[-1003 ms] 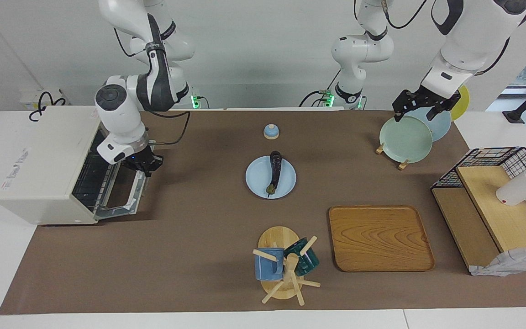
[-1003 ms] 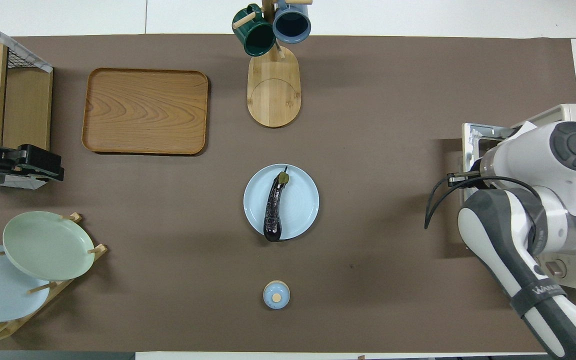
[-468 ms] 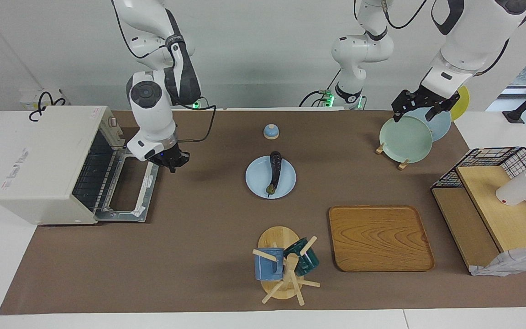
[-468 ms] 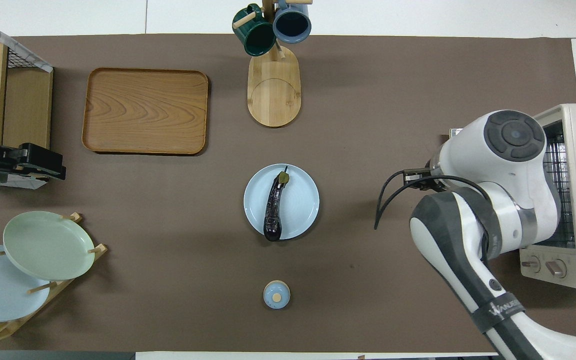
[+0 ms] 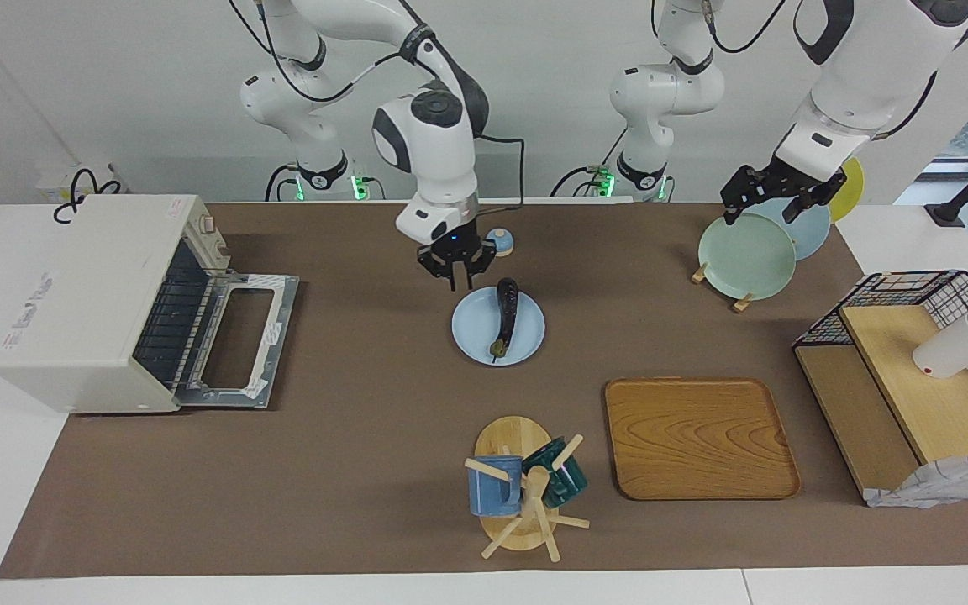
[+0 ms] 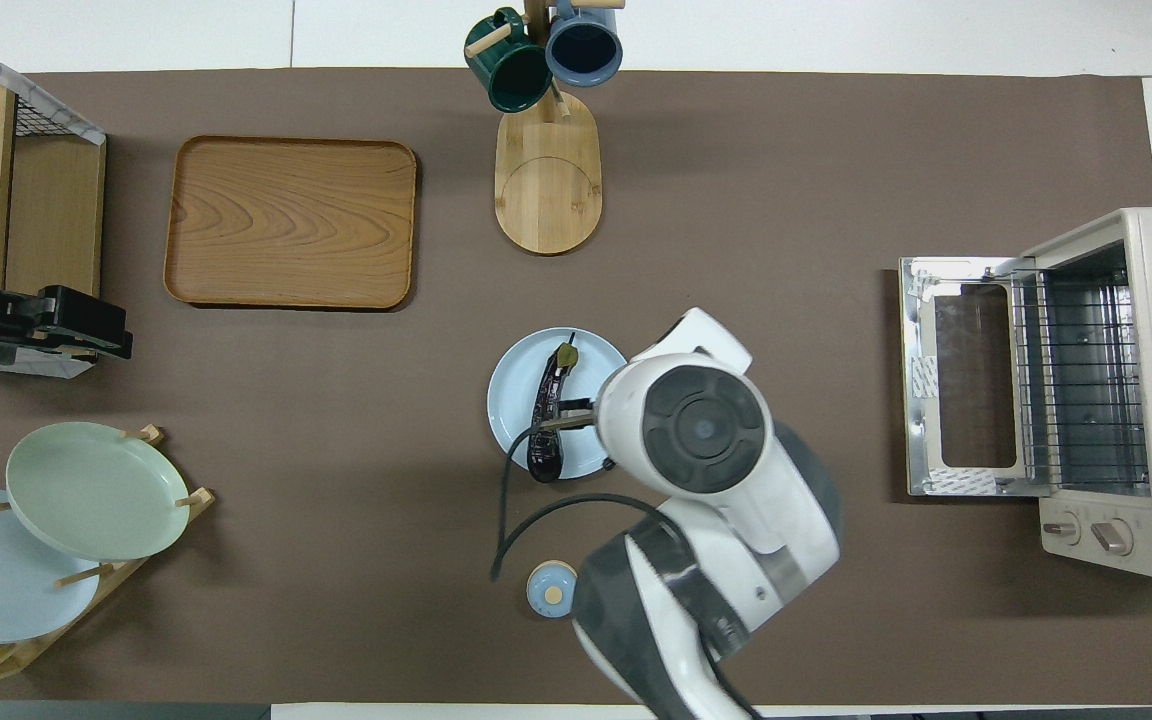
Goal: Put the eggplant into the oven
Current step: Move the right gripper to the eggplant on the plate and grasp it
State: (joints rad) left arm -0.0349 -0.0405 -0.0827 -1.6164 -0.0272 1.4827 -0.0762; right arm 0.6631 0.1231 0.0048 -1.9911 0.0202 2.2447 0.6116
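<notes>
The dark purple eggplant (image 5: 505, 313) (image 6: 546, 425) lies on a light blue plate (image 5: 471, 336) (image 6: 508, 395) mid-table, its stem end pointing away from the robots. My right gripper (image 5: 454, 281) hangs over the plate, beside the eggplant and apart from it. In the overhead view the right arm's wrist hides that gripper and part of the plate. The cream-white oven (image 5: 81, 294) (image 6: 1136, 400) stands at the right arm's end of the table. Its glass door (image 5: 242, 336) (image 6: 966, 375) lies dropped flat and the wire rack shows. My left gripper (image 5: 774, 200) waits open between the plate rack and the shelf box.
A small blue lidded pot (image 5: 501, 243) (image 6: 552, 588) sits between the plate and the robots. Farther out are a mug tree (image 5: 526, 491) and a wooden tray (image 5: 698, 437). The plate rack (image 5: 744, 256) and a wire-mesh shelf box (image 5: 904, 378) stand toward the left arm's end.
My right arm has swung from the oven door to over the eggplant's plate. The door now lies fully open. The left arm has not moved.
</notes>
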